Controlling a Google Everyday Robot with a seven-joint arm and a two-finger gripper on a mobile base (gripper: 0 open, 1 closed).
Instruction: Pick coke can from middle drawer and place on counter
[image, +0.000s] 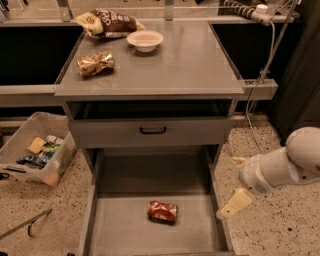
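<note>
The coke can (162, 211) lies on its side on the floor of the open middle drawer (120, 225), near the middle front. The counter (170, 65) is the grey cabinet top above it. My gripper (236, 183) hangs at the end of the white arm, just outside the drawer's right wall, to the right of the can and a little above it. Its two cream fingers are spread apart and hold nothing.
On the counter are a gold-brown foil snack bag (96, 63), a dark chip bag (107, 22) and a white bowl (145, 40). The upper drawer front (152, 131) is closed. A clear bin (35, 150) sits on the floor at left. A cable (265, 65) hangs at right.
</note>
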